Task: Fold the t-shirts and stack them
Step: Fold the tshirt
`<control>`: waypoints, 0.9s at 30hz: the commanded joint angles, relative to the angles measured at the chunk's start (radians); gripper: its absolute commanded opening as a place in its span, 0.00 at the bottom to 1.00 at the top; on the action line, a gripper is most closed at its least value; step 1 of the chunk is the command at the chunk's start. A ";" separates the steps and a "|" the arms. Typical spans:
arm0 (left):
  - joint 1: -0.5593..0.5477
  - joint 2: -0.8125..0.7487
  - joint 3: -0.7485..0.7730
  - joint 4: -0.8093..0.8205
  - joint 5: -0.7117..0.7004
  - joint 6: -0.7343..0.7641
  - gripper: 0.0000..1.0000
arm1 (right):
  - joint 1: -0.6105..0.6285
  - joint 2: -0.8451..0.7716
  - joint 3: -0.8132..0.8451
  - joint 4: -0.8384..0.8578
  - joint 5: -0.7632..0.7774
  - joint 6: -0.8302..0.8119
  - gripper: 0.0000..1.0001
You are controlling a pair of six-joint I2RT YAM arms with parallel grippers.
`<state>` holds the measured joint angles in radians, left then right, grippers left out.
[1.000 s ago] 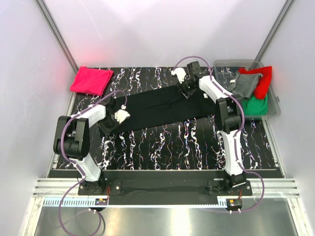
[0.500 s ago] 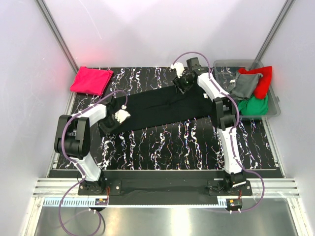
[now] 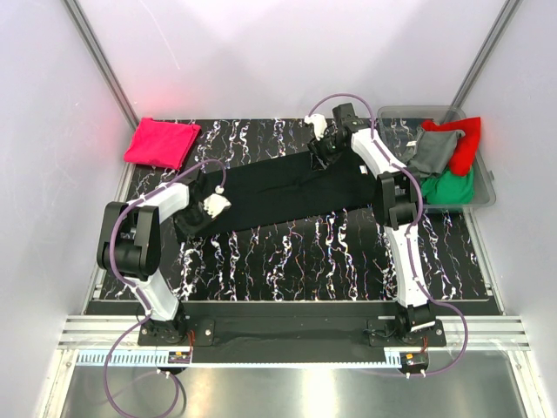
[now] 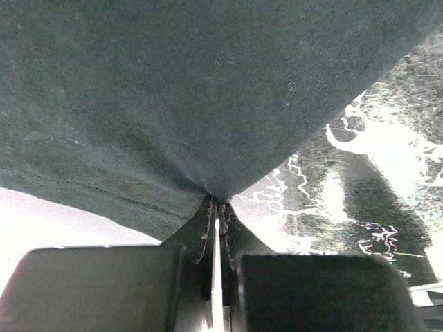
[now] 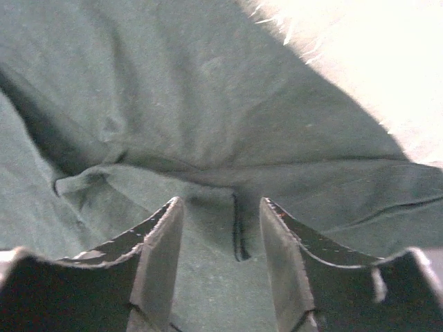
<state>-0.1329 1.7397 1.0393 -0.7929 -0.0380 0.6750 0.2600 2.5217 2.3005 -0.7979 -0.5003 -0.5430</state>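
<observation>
The left arm is folded back sharply at the elbow near its base, with the forearm angled toward the middle of the worktop [image 3: 287, 252]. The left gripper [image 3: 197, 215] sits at the near-left end of the black t-shirt [image 3: 287, 187]. In the left wrist view its jaws are together, clamped on a pinch of the dark cloth [image 4: 208, 104] that fans out from the left gripper [image 4: 216, 202].

The right arm stretches almost straight away from its base, then bends left at the wrist. The right gripper [image 3: 323, 154] is at the shirt's far edge. Its jaws stand apart over wrinkled cloth, with a short seam lying between the 2 fingers [image 5: 156, 242].

The black t-shirt lies as 1 long narrow band. Its long axis runs diagonally from near-left to far-right.

A folded pink-red t-shirt [image 3: 162, 143] rests at the far-left corner. A clear bin [image 3: 409, 111] on the right holds grey [image 3: 433, 150], red [image 3: 468, 139] and green [image 3: 452, 186] t-shirts.
</observation>
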 commanded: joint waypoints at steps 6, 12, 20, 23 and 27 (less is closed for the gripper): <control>-0.008 0.066 -0.031 0.015 0.064 -0.023 0.00 | -0.007 0.041 0.082 -0.058 -0.064 0.017 0.41; -0.016 0.069 -0.027 0.015 0.063 -0.029 0.01 | -0.007 0.063 0.135 -0.100 -0.087 0.005 0.12; -0.024 0.069 -0.027 0.015 0.064 -0.034 0.01 | 0.004 0.035 0.198 -0.077 -0.107 -0.015 0.11; -0.027 0.072 -0.027 0.015 0.064 -0.034 0.01 | 0.018 0.048 0.229 -0.073 -0.098 -0.035 0.11; -0.030 0.070 -0.024 0.014 0.063 -0.040 0.01 | 0.051 0.081 0.284 -0.072 -0.098 -0.034 0.13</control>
<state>-0.1528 1.7496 1.0454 -0.7990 -0.0689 0.6567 0.2733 2.5881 2.5149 -0.8879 -0.5701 -0.5568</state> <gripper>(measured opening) 0.012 0.130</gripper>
